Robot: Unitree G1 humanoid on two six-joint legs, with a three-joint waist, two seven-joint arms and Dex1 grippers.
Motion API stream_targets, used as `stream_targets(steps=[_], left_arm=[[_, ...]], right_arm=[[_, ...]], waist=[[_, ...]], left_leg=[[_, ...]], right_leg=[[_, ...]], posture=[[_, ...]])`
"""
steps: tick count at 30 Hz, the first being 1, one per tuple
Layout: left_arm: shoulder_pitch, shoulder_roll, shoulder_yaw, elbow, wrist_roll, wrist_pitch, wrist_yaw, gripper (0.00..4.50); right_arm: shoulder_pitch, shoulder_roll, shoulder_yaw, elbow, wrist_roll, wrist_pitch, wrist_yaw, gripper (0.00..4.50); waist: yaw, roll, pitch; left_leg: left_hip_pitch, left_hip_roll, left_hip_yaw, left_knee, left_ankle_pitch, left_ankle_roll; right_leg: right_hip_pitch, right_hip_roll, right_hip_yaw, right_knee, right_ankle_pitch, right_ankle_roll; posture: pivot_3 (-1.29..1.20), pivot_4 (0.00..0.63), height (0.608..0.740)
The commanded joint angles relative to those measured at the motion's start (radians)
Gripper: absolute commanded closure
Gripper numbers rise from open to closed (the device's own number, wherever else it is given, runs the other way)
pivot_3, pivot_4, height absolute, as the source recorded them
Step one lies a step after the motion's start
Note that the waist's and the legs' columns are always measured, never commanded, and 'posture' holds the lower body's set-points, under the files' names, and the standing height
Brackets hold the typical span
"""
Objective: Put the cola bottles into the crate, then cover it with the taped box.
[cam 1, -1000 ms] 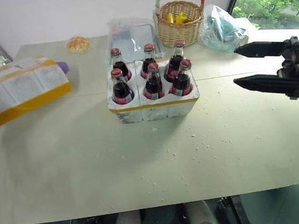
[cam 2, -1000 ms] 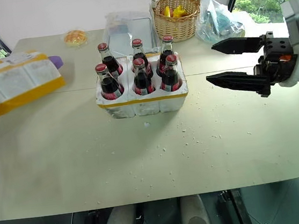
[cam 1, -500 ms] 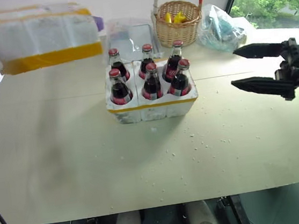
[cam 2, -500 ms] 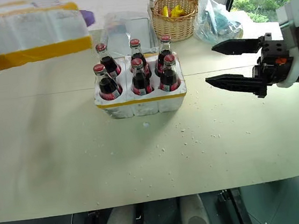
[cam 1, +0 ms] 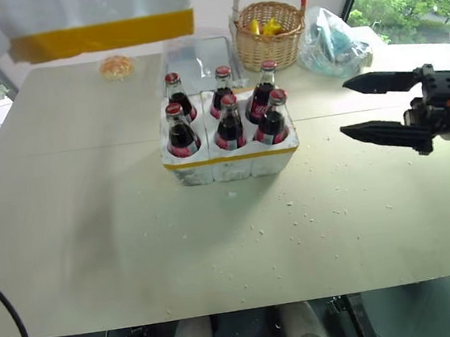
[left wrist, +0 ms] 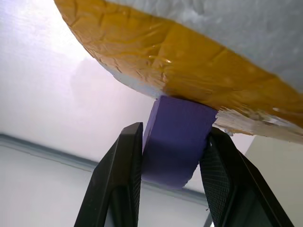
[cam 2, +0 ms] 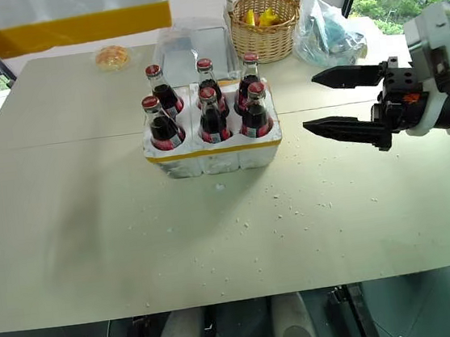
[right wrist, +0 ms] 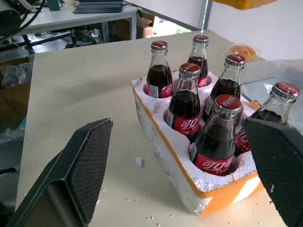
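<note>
Lifted higher, taped box [cam 1: 94, 21] hangs clamped in left gripper [left wrist: 173, 156]; right gripper [cam 2: 327, 104] gapes over table [cam 1: 94, 232].

left claw [left wrist: 173, 161] clamped, right claw [cam 2: 325, 102] agape

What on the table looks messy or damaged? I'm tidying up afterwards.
White foam crumbs lie scattered on the table in front of the crate, whose top rim looks chipped and ragged around the cola bottles.

An office or lab: desk [right wrist: 71, 19] with laptop [right wrist: 97, 6] and cables.
</note>
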Motion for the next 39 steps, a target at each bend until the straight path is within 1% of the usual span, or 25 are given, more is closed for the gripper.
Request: stream_targets(steps=[1, 8, 13, 20, 24, 28, 32, 39], left_arm=[[-0.051, -0.023, 0.036, -0.093, -0.036, 0.058, -0.019, 2.75], [-0.025, -0.118, 0.022, -0.284, -0.067, 0.201, -0.075, 2.75], [0.041, -0.151, 0.012, -0.407, -0.054, 0.260, -0.097, 2.75], [0.137, -0.153, -0.007, -0.493, 0.003, 0.268, -0.105, 2.75], [0.207, -0.188, -0.040, -0.573, 0.020, 0.275, -0.110, 2.75], [0.233, -0.217, -0.044, -0.614, 0.025, 0.289, -0.114, 2.75], [0.253, -0.210, -0.050, -0.618, 0.047, 0.269, -0.124, 2.75], [0.289, -0.116, -0.044, -0.547, 0.119, 0.075, -0.113, 2.75]], right_arm=[[-0.017, -0.013, -0.023, -0.007, -0.005, -0.015, -0.007, 0.00], [0.012, -0.022, -0.057, -0.022, -0.008, -0.003, -0.019, 0.00], [0.038, -0.020, -0.076, -0.039, 0.003, 0.004, -0.033, 0.00], [0.042, -0.018, -0.085, -0.045, 0.012, 0.013, -0.047, 0.00], [0.037, -0.013, -0.080, -0.039, 0.012, 0.011, -0.052, 0.00], [0.038, -0.007, -0.075, -0.039, 0.014, 0.010, -0.058, 0.00], [0.042, -0.002, -0.074, -0.039, 0.016, 0.007, -0.064, 0.00], [0.039, 0.006, -0.072, -0.036, 0.020, 0.004, -0.072, 0.00]], waist=[[-0.001, 0.000, 0.000], [-0.002, 0.000, 0.000], [-0.004, 0.000, 0.000], [-0.002, 0.000, 0.000], [-0.001, 0.000, 0.000], [0.001, 0.000, 0.000], [-0.002, 0.000, 0.000], [-0.002, 0.000, 0.000]], left_leg=[[0.000, 0.000, 0.000, 0.000, 0.000, 0.000], [0.000, 0.000, -0.001, 0.001, 0.000, 0.000], [0.001, 0.000, -0.001, 0.001, 0.000, 0.000], [0.002, 0.000, -0.001, 0.001, 0.000, 0.000], [0.002, 0.000, -0.001, 0.001, 0.000, 0.000], [0.002, 0.000, -0.002, 0.002, 0.000, 0.000], [0.002, 0.000, -0.002, 0.001, 0.000, 0.000], [0.002, 0.000, -0.002, 0.001, 0.000, 0.000]], right_leg=[[0.000, 0.000, 0.000, 0.000, 0.000, 0.000], [0.000, 0.000, 0.000, 0.002, 0.000, 0.000], [0.000, 0.000, 0.000, 0.004, 0.000, 0.000], [0.000, 0.001, 0.001, 0.005, 0.000, 0.000], [0.001, 0.001, 0.001, 0.004, 0.000, 0.000], [0.001, 0.001, 0.001, 0.004, 0.000, 0.000], [0.001, 0.001, 0.001, 0.004, 0.000, 0.000], [0.001, 0.001, 0.001, 0.004, 0.000, 0.000]], posture=[[0.00, 0.150, 0.737], [0.00, 0.150, 0.737], [0.00, 0.150, 0.737], [0.00, 0.150, 0.737], [0.00, 0.150, 0.737], [0.00, 0.150, 0.737], [0.00, 0.150, 0.737], [0.00, 0.150, 0.737]])
